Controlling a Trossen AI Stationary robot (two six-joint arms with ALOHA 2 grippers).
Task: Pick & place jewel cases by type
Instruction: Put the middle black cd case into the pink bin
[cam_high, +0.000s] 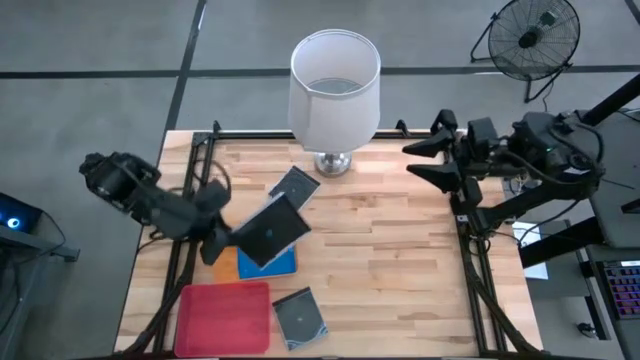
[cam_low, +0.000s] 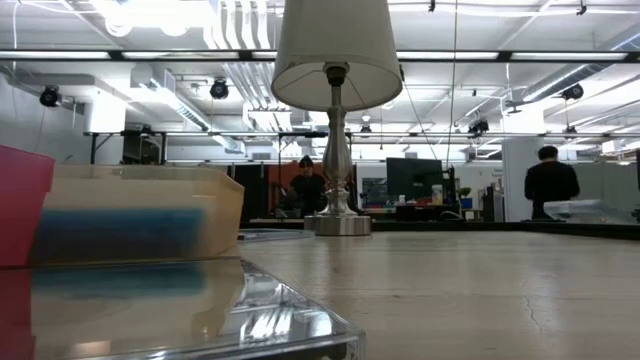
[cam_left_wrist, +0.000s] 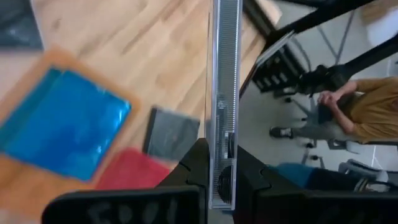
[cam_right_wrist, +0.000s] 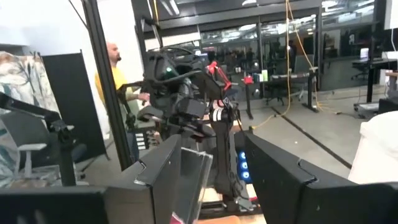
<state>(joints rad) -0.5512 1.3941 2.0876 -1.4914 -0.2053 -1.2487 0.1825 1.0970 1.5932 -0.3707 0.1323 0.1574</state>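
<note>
My left gripper (cam_high: 226, 241) is shut on a dark grey-transparent jewel case (cam_high: 272, 230) that hangs over the orange tray (cam_high: 228, 266). A blue jewel case (cam_high: 272, 264) lies flat in that tray. One more dark case (cam_high: 295, 187) lies by the lamp's foot, another (cam_high: 300, 318) near the front edge beside the magenta tray (cam_high: 225, 316). My right gripper (cam_high: 428, 160) hovers open at the table's far right, with nothing between its fingers. My left gripper pinches the dark case between its two fingers, one on each flat face, at the case's edge (cam_left_wrist: 222, 163) nearest the table's left. The fingers (cam_left_wrist: 193, 168) come from the left, slanting down. The case is lifted clear and tilted, and shows edge-on in the left wrist view.
A tall lamp (cam_high: 335, 90) with a white shade stands at the far middle of the wooden table (cam_high: 400, 280). Black frame rails (cam_high: 470, 260) run along the table's left and right edges. People stand in the room beyond.
</note>
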